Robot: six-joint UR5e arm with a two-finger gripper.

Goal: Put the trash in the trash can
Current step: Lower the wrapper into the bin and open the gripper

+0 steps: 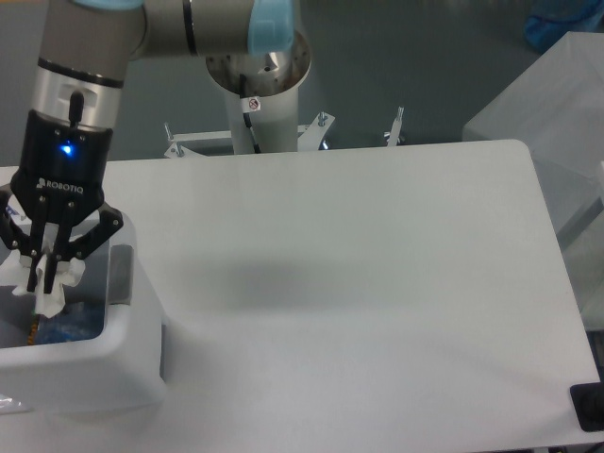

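The trash can point(113, 363), a white boxy bin with a grey side panel, stands at the table's front left corner. Over its opening hangs my gripper point(47, 283), fingers pointing down and shut on the wrapper point(51, 298), a small whitish crumpled piece that dangles from the fingertips just inside the rim. Deeper in the bin lies the crushed bluish plastic bottle point(74, 323), partly hidden by the gripper and the bin wall.
The arm's base column point(257, 90) rises behind the table's back edge, with metal brackets point(396, 127) beside it. A translucent box point(557, 104) stands at the far right. A black object point(590, 408) sits at the front right corner.
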